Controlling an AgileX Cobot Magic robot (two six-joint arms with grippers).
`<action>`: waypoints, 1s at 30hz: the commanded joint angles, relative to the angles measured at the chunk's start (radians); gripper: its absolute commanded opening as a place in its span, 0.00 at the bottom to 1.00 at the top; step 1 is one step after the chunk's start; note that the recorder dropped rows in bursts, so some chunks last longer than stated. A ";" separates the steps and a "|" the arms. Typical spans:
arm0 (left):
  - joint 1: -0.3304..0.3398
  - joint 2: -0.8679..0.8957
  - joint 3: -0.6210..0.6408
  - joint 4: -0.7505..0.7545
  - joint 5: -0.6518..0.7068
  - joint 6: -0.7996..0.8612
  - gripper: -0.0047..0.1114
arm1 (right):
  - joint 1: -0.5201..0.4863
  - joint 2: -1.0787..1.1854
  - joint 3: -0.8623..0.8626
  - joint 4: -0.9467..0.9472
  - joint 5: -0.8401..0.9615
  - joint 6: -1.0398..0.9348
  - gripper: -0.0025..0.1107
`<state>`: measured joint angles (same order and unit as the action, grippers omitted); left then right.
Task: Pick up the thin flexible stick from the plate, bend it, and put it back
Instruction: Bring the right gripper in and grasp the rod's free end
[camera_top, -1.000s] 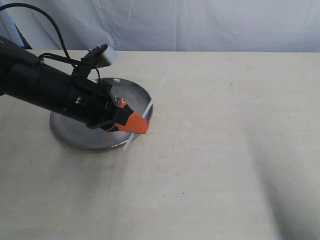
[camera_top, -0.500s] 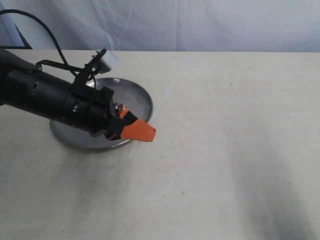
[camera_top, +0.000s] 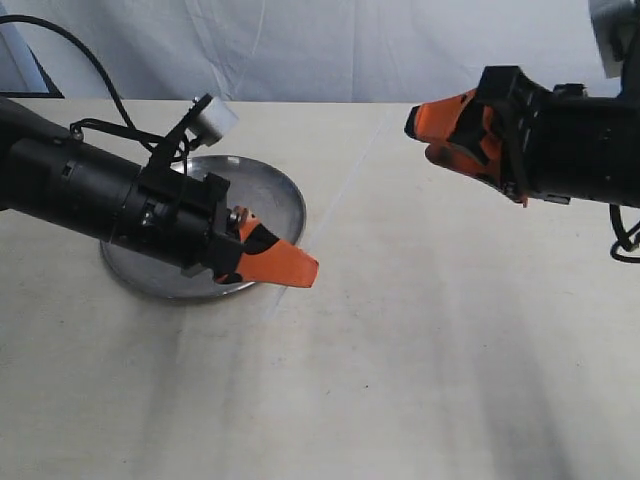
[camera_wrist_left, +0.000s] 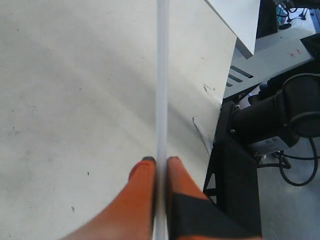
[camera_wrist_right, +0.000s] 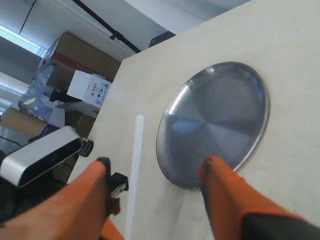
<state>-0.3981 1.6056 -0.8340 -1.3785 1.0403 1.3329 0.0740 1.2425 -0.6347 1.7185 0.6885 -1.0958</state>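
The thin flexible stick (camera_wrist_left: 162, 75) is a straight whitish rod, pinched between the orange fingers of my left gripper (camera_wrist_left: 160, 161). In the exterior view that left gripper (camera_top: 298, 268) hovers over the near right rim of the plate (camera_top: 275, 197), and the stick (camera_top: 345, 172) shows only as a faint line slanting up and away from it. My right gripper (camera_top: 438, 128) hangs open in the air at the upper right, facing the stick's far end. Its wrist view shows the plate (camera_wrist_right: 225, 115) lying bare, with the stick (camera_wrist_right: 134, 170) between the spread fingers of the right gripper (camera_wrist_right: 155, 165).
The cream table (camera_top: 400, 350) stretches across the scene, with a pale curtain behind it. The left arm's white wrist camera (camera_wrist_right: 40, 155) is close beside the stick. Off the table's edge stand a black frame and cables (camera_wrist_left: 240, 165).
My right arm has come into view from the right with its gripper open. The left gripper has moved slightly right and lower, still gripping the stick.
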 joint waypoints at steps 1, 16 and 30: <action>-0.003 -0.008 0.004 -0.020 0.020 0.009 0.04 | -0.001 0.106 -0.040 0.026 0.078 -0.072 0.51; -0.003 -0.008 0.004 -0.034 0.049 0.032 0.04 | 0.192 0.158 -0.157 0.026 -0.093 -0.117 0.51; -0.003 -0.008 0.004 -0.044 0.079 0.038 0.04 | 0.259 0.160 -0.175 0.026 -0.171 -0.141 0.03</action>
<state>-0.3981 1.6056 -0.8340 -1.4085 1.0985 1.3653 0.3295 1.4020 -0.8022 1.7436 0.5254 -1.2232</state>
